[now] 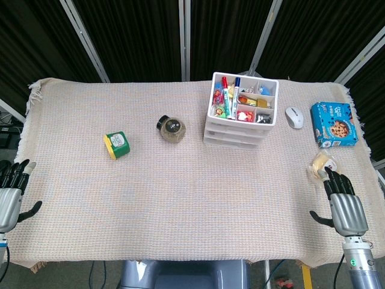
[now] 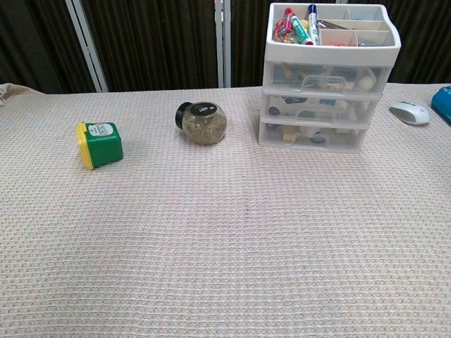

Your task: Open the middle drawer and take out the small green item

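A white three-drawer organiser stands at the back of the table, right of centre, with all drawers closed. Its open top tray holds markers and small items. The middle drawer shows dim contents through its clear front; I see no green item inside. My left hand is held above the table's left edge with fingers extended and apart, holding nothing. My right hand is held above the table near the right front edge, fingers straight, empty. Neither hand appears in the chest view.
A green and yellow container lies on its side at left. A glass jar with a black lid lies near the centre. A white mouse, a blue cookie box and a wrapped snack sit at right.
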